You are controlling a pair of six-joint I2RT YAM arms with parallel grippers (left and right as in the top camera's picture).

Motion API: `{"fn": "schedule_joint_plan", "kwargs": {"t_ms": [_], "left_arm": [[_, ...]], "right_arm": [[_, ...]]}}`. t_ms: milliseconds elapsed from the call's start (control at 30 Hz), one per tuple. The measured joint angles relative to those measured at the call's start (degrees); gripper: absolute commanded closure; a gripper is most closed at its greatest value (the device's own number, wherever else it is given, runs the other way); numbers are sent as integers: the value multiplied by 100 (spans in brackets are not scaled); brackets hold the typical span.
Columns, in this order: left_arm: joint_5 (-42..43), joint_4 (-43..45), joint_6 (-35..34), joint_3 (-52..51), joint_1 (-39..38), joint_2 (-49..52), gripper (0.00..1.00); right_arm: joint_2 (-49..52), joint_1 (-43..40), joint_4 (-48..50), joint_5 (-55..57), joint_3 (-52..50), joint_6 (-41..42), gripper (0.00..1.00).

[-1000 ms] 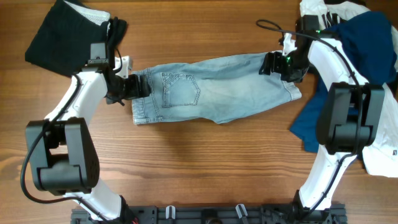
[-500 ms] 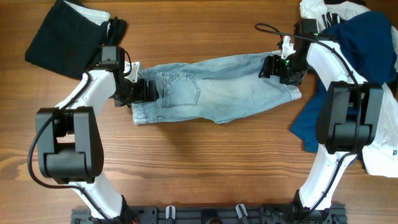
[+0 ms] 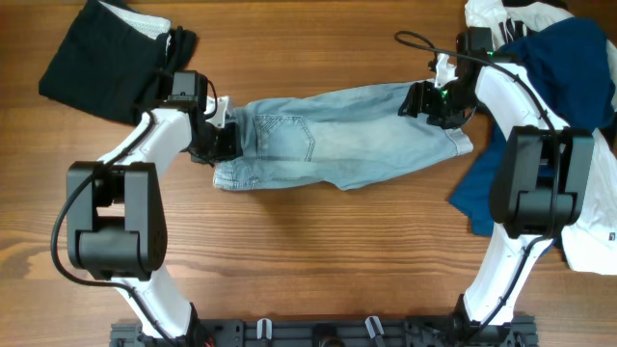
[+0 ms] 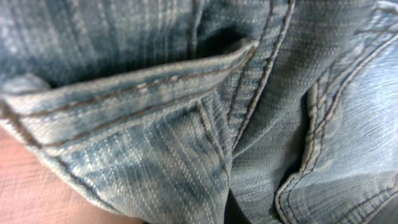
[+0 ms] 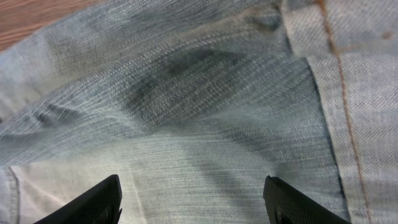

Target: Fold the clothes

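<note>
- Overhead view shows you the denim shorts (image 3: 337,140) laid out full length across the middle of the counter (image 3: 318,251), waistband towards your left arm (image 3: 154,145) and leg hem towards your right arm (image 3: 501,92).
- Each arm has its jaws at one end of the shorts. Working both ends at once looks meant to keep the cloth flat and smooth before a fold.
- Left jaws: the left wrist view is filled with denim seams and a pocket edge close to the lens. Only a dark fingertip is in sight, so you cannot tell whether they are clamped on the waistband.
- Right jaws: the fingertips (image 5: 93,199) stand wide apart just over the denim, gripping nothing.
- Beyond the waistband end of the shorts lies a black garment (image 3: 96,58), close to the left wrist.
- Past the hem end, a blue garment (image 3: 559,87) and white cloth (image 3: 496,14) are heaped, partly under the right arm.
- By the look of it, the counter between the shorts and the arm bases is bare, so a fold has room there. The heap beside the hem end could snag your right arm's sweep.
</note>
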Motion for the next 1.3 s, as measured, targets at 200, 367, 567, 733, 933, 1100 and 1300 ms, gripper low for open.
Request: {"fn": "schedule_joint_plan", "kwargs": {"t_ms": [200,367,567,733,933,1100,1300], "left_arm": [[-483,-1342,-33,603,686,-293,96],[-741,-2013,247,1775,955,-581,96],[-765,-2111,328,2140,951,-625,96],[-774,-2138,352,2680,1080,-625,96],[-828,-2249,509,2780,1150,-634,96],[-678,-2367,616,2780,1147,-634,96],[-87,-2350,586,2780,813,-634,96]], "right_arm": [[0,2,-2,-511,258,-103,48],[0,109,24,-892,258,-227,59],[0,765,452,-1104,188,-232,75],[0,870,1099,-1231,-186,74,80],[0,1099,2006,-1224,-750,459,83],[0,1290,2555,-1003,-1163,839,83],[0,1287,2754,-879,-1207,1196,83]]}}
